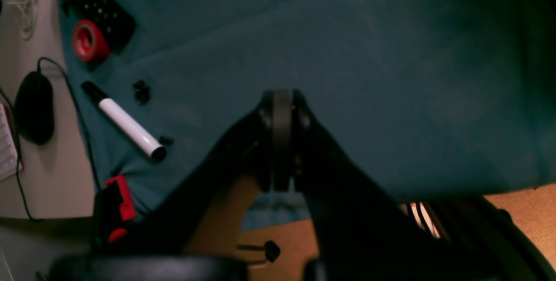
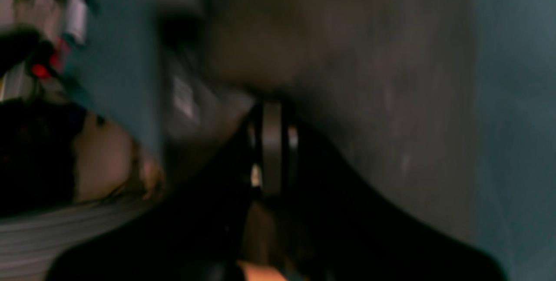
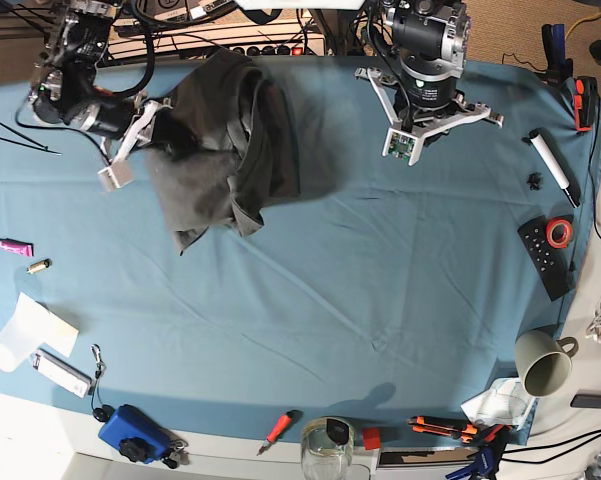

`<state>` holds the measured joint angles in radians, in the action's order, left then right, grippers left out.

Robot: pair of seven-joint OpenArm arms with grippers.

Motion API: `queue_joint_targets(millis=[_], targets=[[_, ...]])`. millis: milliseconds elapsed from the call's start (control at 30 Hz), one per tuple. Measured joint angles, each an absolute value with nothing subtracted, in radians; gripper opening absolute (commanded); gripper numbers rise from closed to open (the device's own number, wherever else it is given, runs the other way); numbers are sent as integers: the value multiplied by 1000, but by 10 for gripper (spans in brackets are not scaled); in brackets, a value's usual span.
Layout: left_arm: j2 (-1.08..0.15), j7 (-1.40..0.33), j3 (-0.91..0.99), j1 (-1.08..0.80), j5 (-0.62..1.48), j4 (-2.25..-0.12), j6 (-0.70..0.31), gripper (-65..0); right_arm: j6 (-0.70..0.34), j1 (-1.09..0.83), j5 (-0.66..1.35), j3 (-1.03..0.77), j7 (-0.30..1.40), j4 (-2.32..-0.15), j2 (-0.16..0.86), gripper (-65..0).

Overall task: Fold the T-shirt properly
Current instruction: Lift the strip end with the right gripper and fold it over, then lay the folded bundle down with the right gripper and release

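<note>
The right claw (image 3: 150,125) is clamped shut on an edge of the crumpled charcoal-grey cotton T-shirt (image 3: 225,150), which hangs bunched just beside it over the teal-blue cloth sheet (image 3: 380,270). The left claw (image 1: 281,142) (closed, empty) hovers apart; a white marker pen (image 1: 126,122) and red tape roll (image 1: 89,41) lie beyond it.

T-shirt (image 3: 230,140): dark charcoal-grey, plain, heavily wrinkled. Not spread flat; bunched into an irregular, roughly upright heap of overlapping folds. Lies on the teal cloth in the far-left part of the base view, top edge close to the table's far edge. One end tapers to a loose point toward the near left; a curled hem edge shows along the lower middle. Right wrist view blurred: grey fabric (image 2: 347,55) fills most of the frame, detail not readable.
</note>
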<state>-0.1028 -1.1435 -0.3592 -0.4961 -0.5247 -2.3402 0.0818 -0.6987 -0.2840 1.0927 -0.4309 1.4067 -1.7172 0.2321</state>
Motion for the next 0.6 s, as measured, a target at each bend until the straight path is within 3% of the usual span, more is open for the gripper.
queue_joint_targets(millis=[267,467,600], targets=[[-103,-1143,-359,-496,-523,-2340,78,-650,-703,-280,1106,-436,1383,-1603,235,-638],[-103,-1135,-359,-496,-523,-2340,78,-650,-696,-287,1442,-434,1414,-1685,232,-638],[-103,-1134,-359,-496,-523,-2340,78,-650,-697,-215,1437,-434,1413,-1769,233,-638]])
